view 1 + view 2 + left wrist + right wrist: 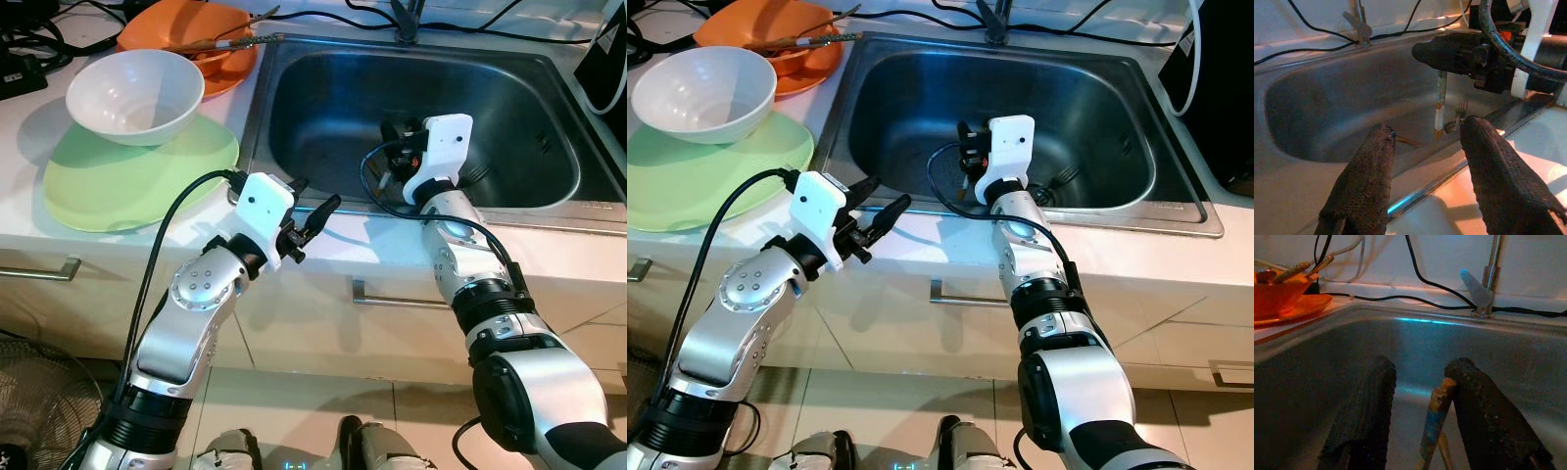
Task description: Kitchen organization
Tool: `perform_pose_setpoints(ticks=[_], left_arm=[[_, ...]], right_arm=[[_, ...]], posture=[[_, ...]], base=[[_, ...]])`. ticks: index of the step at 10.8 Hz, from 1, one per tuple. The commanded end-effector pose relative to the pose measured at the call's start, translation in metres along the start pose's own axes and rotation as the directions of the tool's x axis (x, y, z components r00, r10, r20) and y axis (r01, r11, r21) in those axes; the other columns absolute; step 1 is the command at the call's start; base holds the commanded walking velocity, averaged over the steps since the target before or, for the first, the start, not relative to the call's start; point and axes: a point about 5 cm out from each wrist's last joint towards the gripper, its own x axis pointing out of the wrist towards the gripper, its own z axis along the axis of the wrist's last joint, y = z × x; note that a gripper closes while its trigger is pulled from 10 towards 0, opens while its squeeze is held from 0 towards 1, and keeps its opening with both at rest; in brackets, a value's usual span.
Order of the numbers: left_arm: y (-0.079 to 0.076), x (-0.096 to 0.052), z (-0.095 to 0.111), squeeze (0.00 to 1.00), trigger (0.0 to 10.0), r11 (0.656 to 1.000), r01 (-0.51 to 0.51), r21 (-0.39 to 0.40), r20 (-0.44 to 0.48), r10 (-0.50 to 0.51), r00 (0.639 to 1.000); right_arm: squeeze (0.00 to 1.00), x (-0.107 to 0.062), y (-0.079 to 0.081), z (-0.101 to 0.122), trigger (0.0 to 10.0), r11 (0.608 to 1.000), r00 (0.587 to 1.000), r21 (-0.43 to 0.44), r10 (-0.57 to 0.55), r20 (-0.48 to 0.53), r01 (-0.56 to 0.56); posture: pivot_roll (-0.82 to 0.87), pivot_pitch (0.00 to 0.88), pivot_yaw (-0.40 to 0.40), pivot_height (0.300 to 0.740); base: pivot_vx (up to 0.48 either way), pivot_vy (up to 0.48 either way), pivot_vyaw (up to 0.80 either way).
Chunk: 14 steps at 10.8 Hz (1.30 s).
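Chopstick (1434, 428) — patterned, tip hanging down — sits between the right gripper (1422, 401) fingers over the sink (294, 108) basin. It lies against one finger with a visible gap to the other, so it isn't actually clamped. In the left wrist view it hangs vertically under the right gripper, above the sink bottom.

A fork (1461, 110) lies on the sink floor near the drain, not yet collected.

Left gripper (312, 220) hovers over the counter edge in front of the sink, fingers spread, holding nothing.

On the counter at the robot's left: white bowl (135, 95) on a green plate (137, 176), orange dish (191, 39) behind with utensils in it — looks like the drop spot.

Judgement: mid-task. One utensil between the open right fingers, fork left, transfer to the orange dish pending.
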Motion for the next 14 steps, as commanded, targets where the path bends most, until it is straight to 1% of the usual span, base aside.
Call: perform_pose_setpoints(ticks=[1, 2, 3, 4, 5, 6, 8, 9, 10, 11, 12, 13, 14], left_arm=[[-0.008, -0.007, -0.034, 0.0, 10.0, 0.998, 0.028, -0.056, -0.165, -0.036, 0.986], [-0.009, -0.007, -0.034, 0.0, 10.0, 0.998, 0.026, -0.054, -0.163, -0.034, 0.986], [-0.009, -0.006, -0.034, 0.0, 10.0, 0.998, 0.022, -0.052, -0.16, -0.03, 0.987], [-0.01, -0.005, -0.034, 0.0, 10.0, 0.998, 0.02, -0.052, -0.158, -0.028, 0.987], [-0.011, -0.004, -0.034, 0.0, 10.0, 0.998, 0.018, -0.053, -0.155, -0.026, 0.988], [-0.012, -0.003, -0.033, 0.0, 10.0, 0.998, 0.016, -0.055, -0.149, -0.024, 0.989], [-0.012, -0.002, -0.033, 0.0, 10.0, 0.998, 0.012, -0.055, -0.146, -0.02, 0.989], [-0.008, 0.0, -0.031, 0.0, 10.0, 0.998, -0.031, -0.053, -0.122, 0.025, 0.992], [-0.004, 0.003, -0.028, 0.0, 10.0, 0.995, -0.091, -0.049, -0.1, 0.086, 0.991], [-0.003, 0.005, -0.028, 0.0, 10.0, 0.991, -0.125, -0.046, -0.09, 0.121, 0.989], [-0.002, 0.007, -0.026, 0.0, 10.0, 0.987, -0.156, -0.05, -0.076, 0.152, 0.986], [-0.001, 0.008, -0.025, 0.0, 10.0, 0.982, -0.186, -0.036, -0.068, 0.183, 0.981], [0.0, 0.008, -0.024, 0.0, 10.0, 0.97, -0.24, -0.022, -0.027, 0.24, 0.97]], right_arm=[[0.38, 0.001, 0.0, 0.002, 10.0, 1.0, 1.0, 0.0, -0.002, 0.013, 0.002], [0.63, 0.001, 0.0, 0.006, 10.0, 1.0, 0.999, -0.004, 0.001, 0.035, 0.0], [1.0, 0.002, -0.003, 0.014, 10.0, 0.999, 0.997, -0.03, -0.015, 0.076, 0.018], [0.0, 0.005, -0.009, 0.026, 10.0, 0.997, 0.992, -0.074, -0.025, 0.125, 0.035], [0.0, 0.006, -0.011, 0.032, 10.0, 0.995, 0.989, -0.092, -0.031, 0.146, 0.044], [0.0, 0.008, -0.016, 0.043, 10.0, 0.994, 0.98, -0.091, -0.048, 0.192, 0.066], [0.0, 0.007, -0.016, 0.048, 10.0, 0.993, 0.975, -0.093, -0.051, 0.215, 0.072], [0.0, 0.003, -0.013, 0.051, 10.0, 0.993, 0.969, -0.095, -0.045, 0.243, 0.07], [0.0, -0.004, -0.009, 0.046, 10.0, 0.996, 0.971, -0.064, -0.045, 0.235, 0.061], [0.0, -0.012, -0.002, 0.043, 10.0, 0.998, 0.971, -0.048, -0.037, 0.237, 0.05], [0.0, -0.02, 0.004, 0.046, 10.0, 0.998, 0.969, -0.045, -0.023, 0.248, 0.035], [0.0, -0.029, 0.008, 0.047, 10.0, 0.999, 0.968, -0.041, -0.013, 0.252, 0.024], [0.0, -0.041, 0.009, 0.045, 10.0, 0.999, 0.973, -0.019, -0.033, 0.227, 0.038]], posture=[[0.1, 0.163, -0.054, 0.74], [0.1, 0.161, -0.055, 0.74], [0.09, 0.163, -0.054, 0.74], [0.09, 0.162, -0.054, 0.74], [0.09, 0.162, -0.055, 0.74], [0.09, 0.162, -0.054, 0.74], [0.09, 0.163, -0.054, 0.74], [0.08, 0.174, -0.054, 0.74], [0.08, 0.181, -0.055, 0.74], [0.07, 0.187, -0.054, 0.74], [0.06, 0.192, -0.055, 0.74], [0.06, 0.196, -0.055, 0.74], [0.05, 0.207, -0.054, 0.74]], base=[[0.0, 0.0, 0.0], [0.0, 0.0, 0.0], [0.0, 0.0, 0.0], [0.0, 0.0, 0.0], [0.0, 0.0, 0.0], [0.0, 0.0, 0.0], [0.0, 0.0, 0.0], [0.0, 0.0, 0.0], [0.0, 0.0, 0.0], [0.0, 0.0, 0.0], [0.0, 0.0, 0.0], [0.0, 0.0, 0.0], [0.0, 0.0, 0.0]])
